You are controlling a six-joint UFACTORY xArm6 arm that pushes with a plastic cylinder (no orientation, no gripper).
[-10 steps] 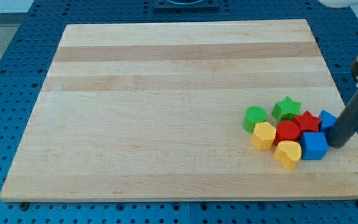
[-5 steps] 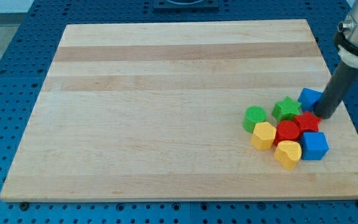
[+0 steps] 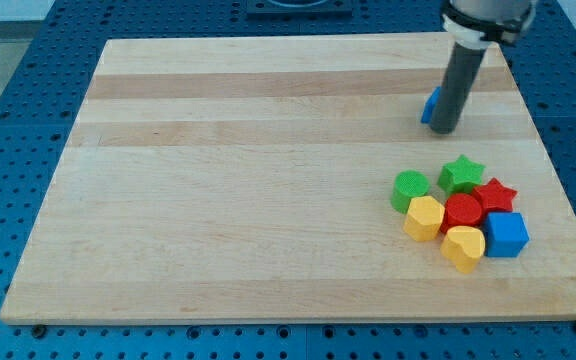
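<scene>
My tip (image 3: 444,129) rests on the board near the view's upper right, pressed against a small blue block (image 3: 430,105) that shows only as a sliver on the rod's left side. Well below it, toward the view's lower right, sits a tight cluster: a green cylinder (image 3: 409,187), a green star (image 3: 461,173), a red star (image 3: 495,194), a red block (image 3: 462,211), a yellow block (image 3: 424,217), a yellow heart (image 3: 463,246) and a blue cube (image 3: 507,234). The tip stands apart from this cluster.
The wooden board (image 3: 248,180) lies on a blue perforated table (image 3: 8,120). The board's right edge runs just beyond the cluster and the rod.
The rod has travelled from the cluster's right side up and leftward, pushing the small blue block away from the cluster toward the view's top. The other blocks have stayed put.
</scene>
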